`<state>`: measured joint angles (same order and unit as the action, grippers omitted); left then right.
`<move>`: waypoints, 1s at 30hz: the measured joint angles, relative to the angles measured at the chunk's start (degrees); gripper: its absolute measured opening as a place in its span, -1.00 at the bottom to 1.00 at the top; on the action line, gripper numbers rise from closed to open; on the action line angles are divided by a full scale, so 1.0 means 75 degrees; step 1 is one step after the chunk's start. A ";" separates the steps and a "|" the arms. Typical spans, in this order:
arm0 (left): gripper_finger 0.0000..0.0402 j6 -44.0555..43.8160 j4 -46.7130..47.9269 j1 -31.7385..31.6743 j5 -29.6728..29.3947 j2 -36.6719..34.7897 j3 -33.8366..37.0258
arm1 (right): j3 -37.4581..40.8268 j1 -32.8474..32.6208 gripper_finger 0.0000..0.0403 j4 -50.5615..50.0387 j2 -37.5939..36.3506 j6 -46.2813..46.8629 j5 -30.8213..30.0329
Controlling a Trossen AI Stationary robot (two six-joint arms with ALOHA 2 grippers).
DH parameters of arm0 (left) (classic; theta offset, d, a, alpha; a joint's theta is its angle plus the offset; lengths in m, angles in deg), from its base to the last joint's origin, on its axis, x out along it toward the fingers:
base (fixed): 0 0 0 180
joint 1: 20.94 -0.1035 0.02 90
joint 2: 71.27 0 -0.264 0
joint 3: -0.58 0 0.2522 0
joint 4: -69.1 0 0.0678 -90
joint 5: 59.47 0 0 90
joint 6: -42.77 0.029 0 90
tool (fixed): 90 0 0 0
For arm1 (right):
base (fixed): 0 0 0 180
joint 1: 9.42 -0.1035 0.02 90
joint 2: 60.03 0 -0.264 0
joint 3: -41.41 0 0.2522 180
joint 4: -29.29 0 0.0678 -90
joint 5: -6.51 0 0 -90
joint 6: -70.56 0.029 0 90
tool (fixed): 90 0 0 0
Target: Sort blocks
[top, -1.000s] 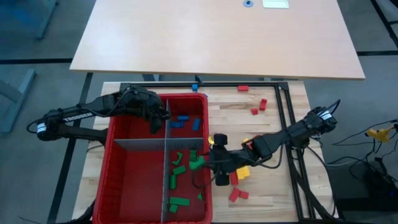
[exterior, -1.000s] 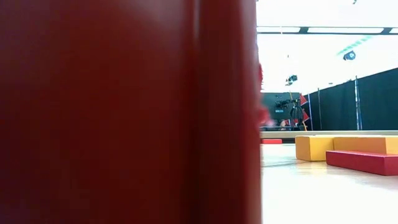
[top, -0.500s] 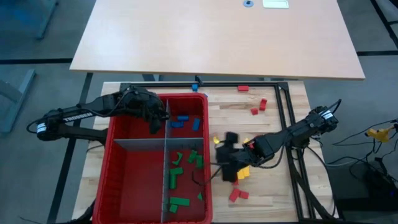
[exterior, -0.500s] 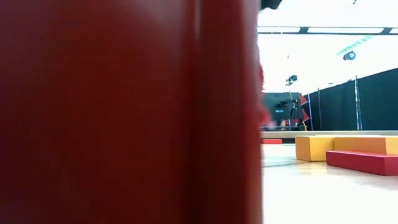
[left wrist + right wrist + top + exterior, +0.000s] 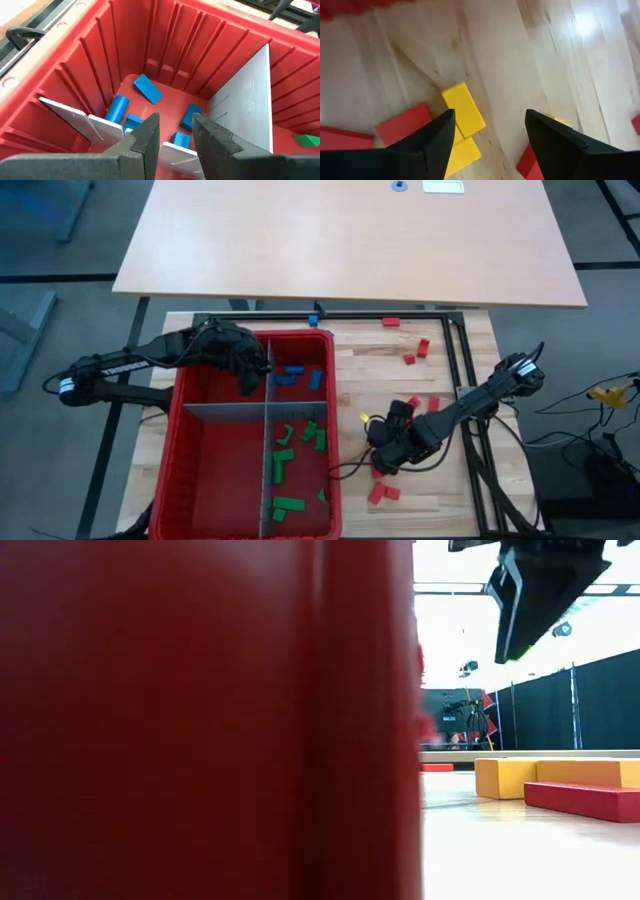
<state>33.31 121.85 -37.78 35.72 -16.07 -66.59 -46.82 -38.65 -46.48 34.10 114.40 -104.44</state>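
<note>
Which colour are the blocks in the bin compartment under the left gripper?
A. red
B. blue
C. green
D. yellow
B: the left wrist view shows only blue blocks on the floor of the compartment below the left gripper, and the high view agrees.

Ribbed plastic bin (image 5: 90,65), wood table (image 5: 400,380)

Low view mostly behind red bin (image 5: 200,720)
</note>
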 joint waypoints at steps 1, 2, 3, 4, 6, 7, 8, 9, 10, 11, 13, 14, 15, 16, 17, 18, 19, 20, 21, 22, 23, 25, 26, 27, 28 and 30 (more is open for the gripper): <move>-0.49 0.0000 0.0009 0.0000 -0.0003 0.0000 0.0000 | 0.0111 0.0000 0.09 0.0050 0.0000 0.0029 0.0000; -0.49 -0.0003 0.0017 -0.0001 -0.0003 0.0000 0.0000 | 0.0219 0.0000 0.07 0.0119 0.0000 0.0055 0.0000; -0.49 -0.0003 0.0011 -0.0001 -0.0003 0.0000 0.0000 | 0.0323 0.0000 0.05 0.0153 0.0000 0.0079 0.0004; -0.49 -0.0003 0.0011 -0.0001 -0.0004 0.0000 0.0000 | 0.0421 0.0000 0.04 0.0179 0.0000 0.0094 0.0006; -0.49 -0.0006 0.0014 -0.0003 -0.0009 0.0000 0.0000 | 0.0617 0.0000 0.01 0.0222 0.0000 0.0122 0.0039; -0.49 -0.0003 0.0014 -0.0003 -0.0009 0.0000 0.0000 | 0.0719 0.0000 -0.01 0.0222 0.0000 0.0189 0.0075; -0.49 -0.0006 0.0014 -0.0003 -0.0017 0.0000 0.0000 | 0.0817 0.0002 -0.02 0.0217 0.0000 0.0253 0.0161; -0.49 -0.0006 0.0014 0.0000 -0.0032 0.0000 0.0000 | 0.0921 0.0017 -0.02 0.0240 -0.0004 0.0337 0.0273; -0.49 -0.0006 0.0014 -0.0003 -0.0029 0.0000 0.0000 | 0.1032 0.0017 -0.03 0.0275 -0.0013 0.0421 0.0428; -0.49 -0.0006 0.0014 0.0000 -0.0029 0.0000 0.0000 | 0.1150 0.0017 -0.03 0.0299 -0.0020 0.0487 0.0576; -0.49 -0.0006 0.0012 -0.0003 -0.0029 0.0000 0.0000 | 0.1389 0.0017 -0.03 0.0350 -0.0043 0.0635 0.0659; -0.49 -0.0006 0.0013 -0.0003 -0.0029 0.0000 0.0000 | 0.1511 0.0017 -0.03 0.0362 -0.0068 0.0701 0.0660; -0.49 -0.0006 0.0010 -0.0003 -0.0029 0.0000 0.0000 | 0.1636 0.0020 -0.03 0.0360 -0.0116 0.0774 0.0662; -0.49 -0.0006 0.0008 0.0000 -0.0029 0.0000 0.0000 | 0.1761 0.0044 -0.04 0.0332 -0.0187 0.0817 0.0660; -0.49 -0.0006 0.0004 0.0000 -0.0031 0.0000 0.0000 | 0.1883 0.0081 -0.04 0.0321 -0.0295 0.0856 0.0634; -0.49 -0.0006 0.0000 -0.0002 -0.0031 0.0000 0.0000 | 0.2005 0.0137 -0.04 0.0327 -0.0398 0.0920 0.0578; -0.49 -0.0006 -0.0009 -0.0002 -0.0030 0.0000 0.0000 | 0.2121 0.0220 -0.04 0.0330 -0.0515 0.0999 0.0488; -0.49 -0.0009 -0.0026 -0.0003 -0.0029 0.0000 0.0000 | 0.2247 0.0304 -0.04 0.0344 -0.0654 0.1049 0.0400; -0.49 -0.0009 -0.0034 -0.0003 -0.0029 0.0000 0.0000 | 0.2367 0.0411 -0.04 0.0350 -0.0802 0.1081 0.0323; -0.49 -0.0009 -0.0042 -0.0001 -0.0029 0.0000 0.0000 | 0.2478 0.0531 -0.04 0.0369 -0.0970 0.1086 0.0256; -0.49 -0.0009 -0.0062 -0.0003 -0.0029 0.0000 0.0000 | 0.2593 0.0672 -0.04 0.0434 -0.1135 0.1079 0.0225; -0.49 -0.0009 -0.0080 -0.0001 -0.0029 0.0000 0.0000 | 0.2871 0.1009 -0.04 0.0746 -0.1484 0.1017 0.0222; -0.49 -0.0009 -0.0089 -0.0002 -0.0029 0.0000 0.0000 | 0.3008 0.1199 -0.04 0.0957 -0.1652 0.0945 0.0244; -0.49 -0.0009 -0.0105 -0.0001 -0.0029 0.0000 0.0000 | 0.3145 0.1407 -0.04 0.1187 -0.1826 0.0832 0.0314; -0.49 -0.0009 -0.0122 -0.0001 -0.0029 0.0000 0.0000 | 0.3278 0.1616 -0.04 0.1420 -0.1993 0.0738 0.0414; -0.49 -0.0009 -0.0121 -0.0003 -0.0029 0.0000 0.0000 | 0.3531 0.2032 -0.04 0.1795 -0.2273 0.0500 0.0615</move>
<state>33.25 120.95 -37.80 35.50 -16.07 -66.59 -20.34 -23.41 -33.02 17.05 118.15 -99.83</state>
